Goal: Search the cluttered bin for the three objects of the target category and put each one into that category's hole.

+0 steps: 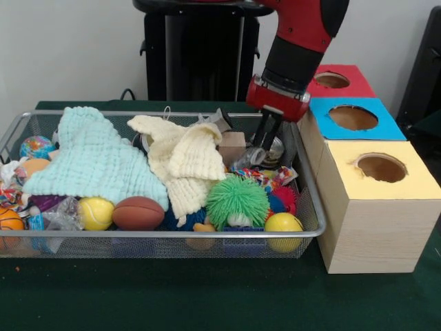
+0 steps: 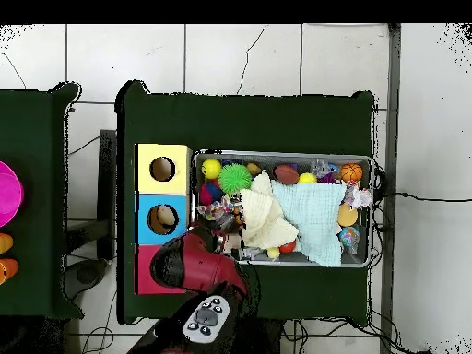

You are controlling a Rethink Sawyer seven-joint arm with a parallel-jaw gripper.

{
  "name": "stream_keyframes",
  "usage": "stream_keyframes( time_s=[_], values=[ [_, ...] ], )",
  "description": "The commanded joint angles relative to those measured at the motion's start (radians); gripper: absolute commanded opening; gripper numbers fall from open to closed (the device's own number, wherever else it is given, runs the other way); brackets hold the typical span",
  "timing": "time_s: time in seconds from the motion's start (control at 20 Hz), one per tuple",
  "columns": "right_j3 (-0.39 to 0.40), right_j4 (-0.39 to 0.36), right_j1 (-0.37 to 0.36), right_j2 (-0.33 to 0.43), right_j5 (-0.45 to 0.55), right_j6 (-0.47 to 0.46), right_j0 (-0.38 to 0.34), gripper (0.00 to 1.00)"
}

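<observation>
The cluttered bin is a shallow wire mesh basket full of toys and cloths; it also shows in the overhead view. Three boxes with round holes stand beside it: yellow, blue and red. My gripper hangs low over the bin's far corner nearest the boxes, holding a clear plastic item beside a small wooden block. In the overhead view the red arm covers the gripper.
A mint cloth and a cream cloth cover much of the bin. Along the front lie a green fuzzy ball, a yellow ball, a brown football, a tennis ball and an orange ball.
</observation>
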Motion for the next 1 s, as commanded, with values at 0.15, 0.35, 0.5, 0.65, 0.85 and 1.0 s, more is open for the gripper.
stream_keyframes(
  time_s=[0.15, 0.35, 0.5, 0.65, 0.85, 1.0],
  values=[
    [0.056, 0.036, -0.193, -0.031, 0.266, 0.218, 0.049, 0.00],
    [0.053, 0.037, -0.194, -0.034, 0.265, 0.227, 0.054, 0.00],
    [0.048, 0.039, -0.181, -0.027, 0.248, 0.233, 0.052, 0.00],
    [0.041, 0.045, -0.183, -0.044, 0.271, 0.245, 0.073, 0.00],
    [0.022, 0.057, -0.182, -0.060, 0.308, 0.259, 0.094, 0.00],
    [0.004, 0.071, -0.177, -0.078, 0.339, 0.276, 0.118, 0.00]
  ],
)
